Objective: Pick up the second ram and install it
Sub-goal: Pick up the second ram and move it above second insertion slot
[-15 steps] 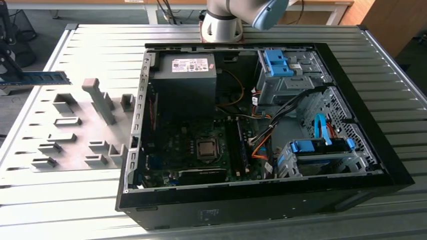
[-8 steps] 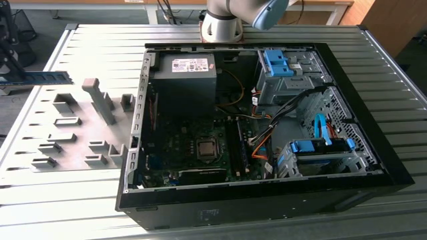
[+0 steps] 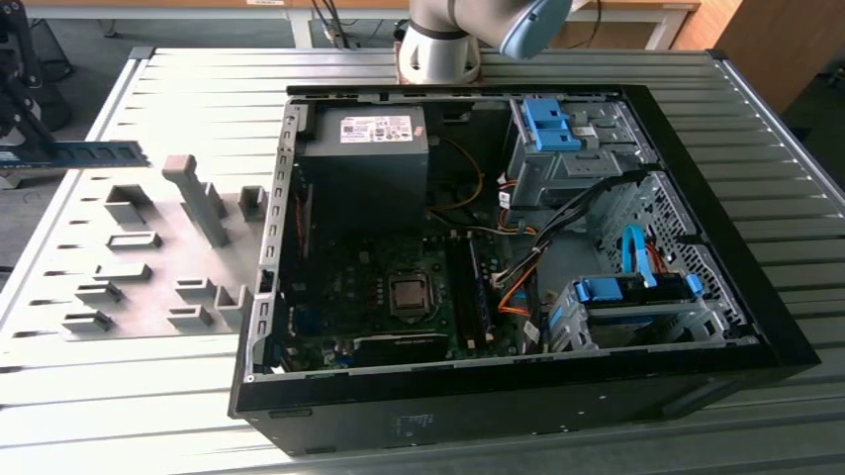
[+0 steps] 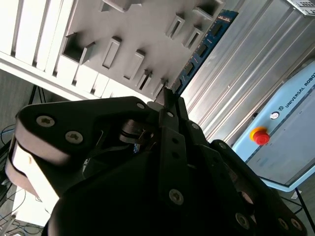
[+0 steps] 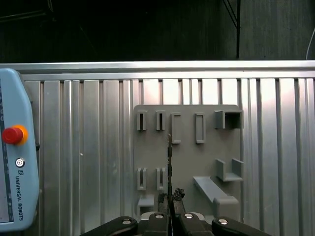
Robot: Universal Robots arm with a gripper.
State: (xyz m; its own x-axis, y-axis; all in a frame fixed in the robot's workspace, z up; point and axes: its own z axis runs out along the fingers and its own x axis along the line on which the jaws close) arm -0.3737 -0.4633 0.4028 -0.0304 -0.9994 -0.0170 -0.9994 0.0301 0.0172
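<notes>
The second ram is a thin blue board hanging level above the table at the exterior view's far left, beyond the grey holder plate. My gripper is shut on one end of it. In the second wrist view the ram sticks out past my black fingertips over the plate's slots. The first wrist view shows the ram edge-on, clamped in my gripper, above the holder plate. The open computer case lies on its side with the motherboard and its long dark slots exposed.
Inside the case are the power supply, blue drive-bay clips and bundled cables. A teach pendant with a red stop button lies on the ribbed metal table. The arm's base stands behind the case.
</notes>
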